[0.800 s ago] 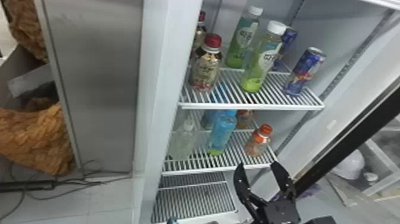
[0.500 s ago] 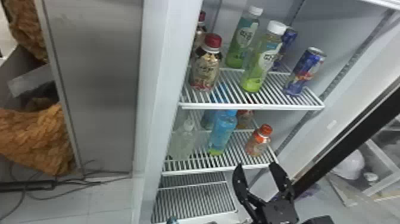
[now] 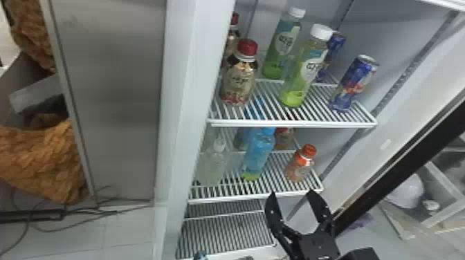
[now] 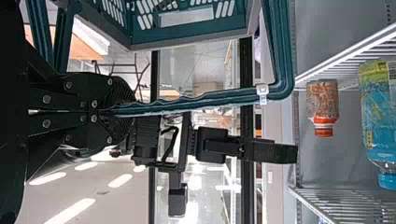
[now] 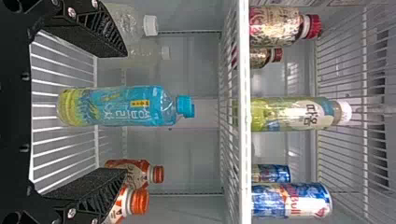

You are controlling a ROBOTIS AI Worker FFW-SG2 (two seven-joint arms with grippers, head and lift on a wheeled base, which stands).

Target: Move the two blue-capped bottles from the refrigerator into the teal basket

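Observation:
My right gripper (image 3: 292, 192) is in front of the middle shelf's edge in the head view, its fingers spread with nothing held. A blue-capped bottle (image 3: 257, 155) stands upright on that shelf, with a second blue bottle (image 3: 241, 139) partly hidden behind it. From the right wrist, the front blue-capped bottle (image 5: 126, 106) appears beyond and between the spread fingers of the right gripper (image 5: 122, 112). In the left wrist view, the left gripper (image 4: 122, 111) is closed on the handle (image 4: 196, 101) of the teal basket (image 4: 187, 35).
Orange-capped bottles (image 3: 301, 164) flank the blue ones on one side and a clear white-capped bottle (image 3: 212, 164) on the other. Above, the upper shelf edge (image 3: 290, 123) carries bottles and cans. The refrigerator's side wall (image 3: 181, 138) bounds the opening at left.
My right gripper has shifted slightly to the left in the head view, still open. The bottles stand where they were.

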